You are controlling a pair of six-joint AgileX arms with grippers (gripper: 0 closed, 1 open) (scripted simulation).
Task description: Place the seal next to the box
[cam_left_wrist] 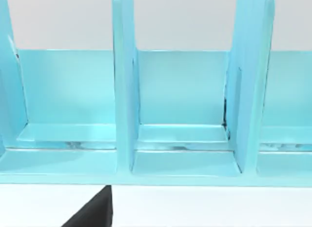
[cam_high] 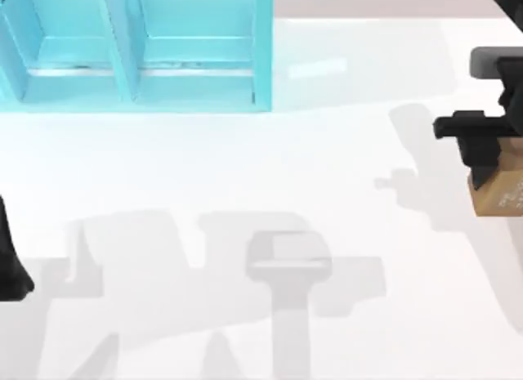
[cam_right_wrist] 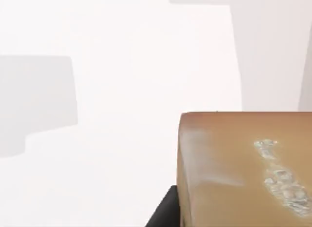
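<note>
The seal [cam_high: 498, 196] is held at the bench's [cam_high: 245, 167] right edge by the right end effector [cam_high: 482, 155], well apart from the box [cam_high: 139, 53]; a slack grip risks it being dropped in transit.

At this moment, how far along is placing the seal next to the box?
Done: the right gripper has reached the seal at the table's right edge; it grips it. In hand: holding the seal. Left: the whole carry, since the seal sits far from the light-blue box at the top left. The left arm sits parked at the left edge.
</note>
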